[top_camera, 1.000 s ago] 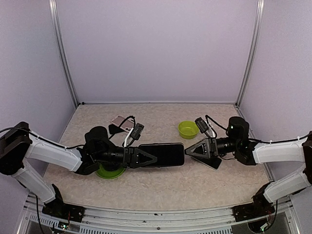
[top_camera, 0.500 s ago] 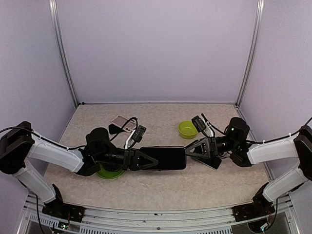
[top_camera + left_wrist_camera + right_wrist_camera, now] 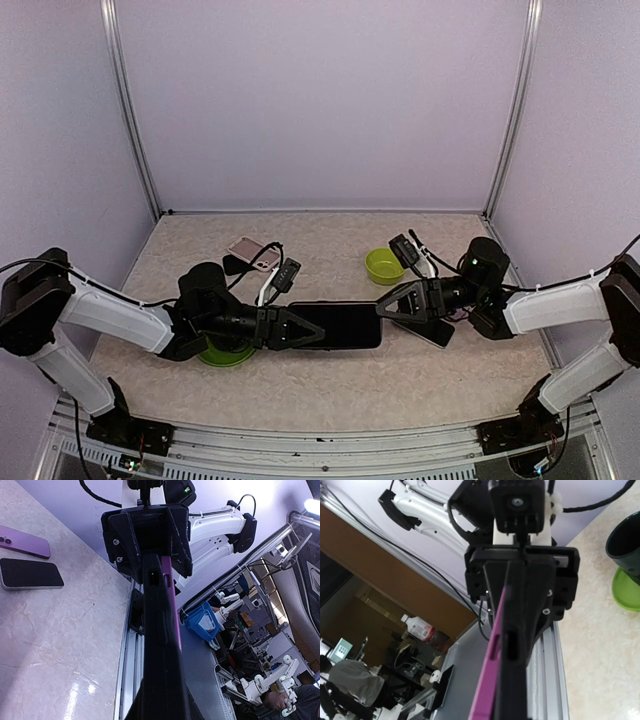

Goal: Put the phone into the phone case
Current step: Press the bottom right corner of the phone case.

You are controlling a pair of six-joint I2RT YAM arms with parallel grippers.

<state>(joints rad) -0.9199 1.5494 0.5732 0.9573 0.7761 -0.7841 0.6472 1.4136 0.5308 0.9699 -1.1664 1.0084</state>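
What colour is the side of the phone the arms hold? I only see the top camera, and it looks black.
Observer: In the left wrist view, a purple strip runs along the held phone's edge.
Operator: Is the other gripper pinching it?
Observer: Yes, the right gripper's fingers close on its far end.
Operator: Any more phones?
Observer: Three lie flat on the table: a purple phone, back up, beside a screen-up phone, and a pink one at the back left.
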